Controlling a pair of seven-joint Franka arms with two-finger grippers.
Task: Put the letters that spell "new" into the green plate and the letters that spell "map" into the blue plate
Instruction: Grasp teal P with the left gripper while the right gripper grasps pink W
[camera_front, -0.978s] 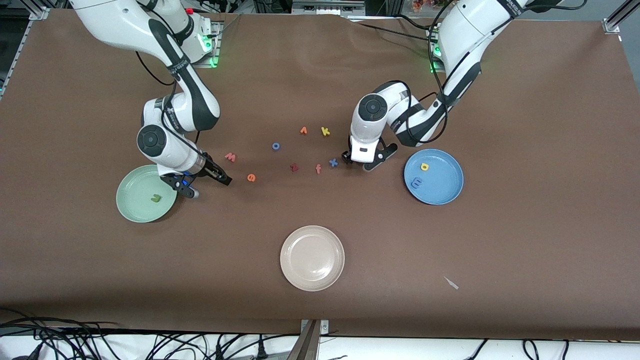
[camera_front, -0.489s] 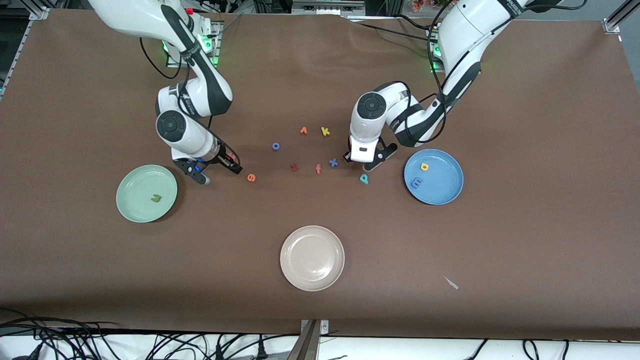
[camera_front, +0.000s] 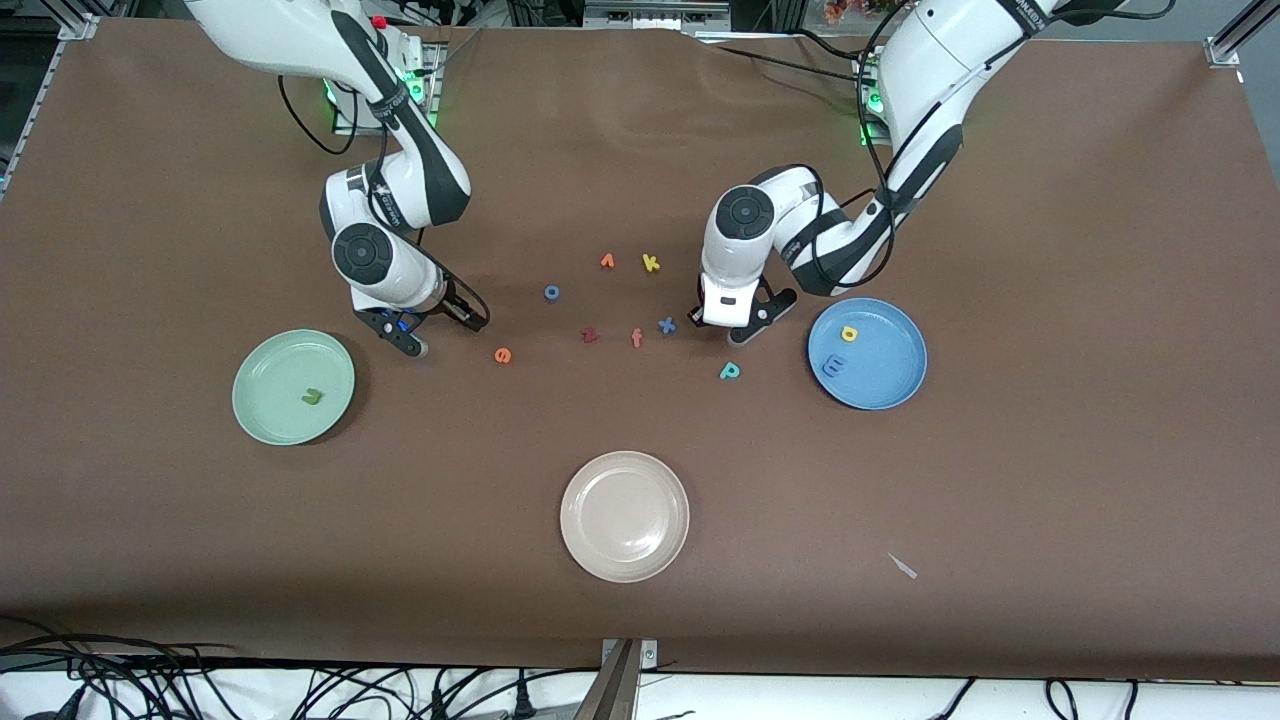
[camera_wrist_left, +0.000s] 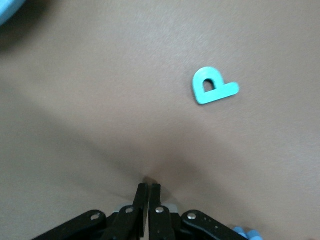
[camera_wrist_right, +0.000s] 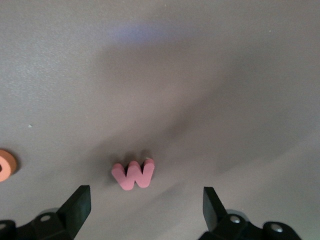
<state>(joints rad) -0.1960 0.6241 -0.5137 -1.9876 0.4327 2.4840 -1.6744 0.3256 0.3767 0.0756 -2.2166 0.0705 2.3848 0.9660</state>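
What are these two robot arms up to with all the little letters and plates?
They are sorting foam letters into plates. The green plate holds a green n; the blue plate holds a yellow a and a blue m. The right claw hangs open over the pink w. The left claw is shut on nothing, with the teal p lying loose on the table beside it. The orange e waits too.

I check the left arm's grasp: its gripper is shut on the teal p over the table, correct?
Not quite. The left gripper is shut, but on nothing: the teal p lies loose on the table, apart from the fingers, as the left wrist view shows.
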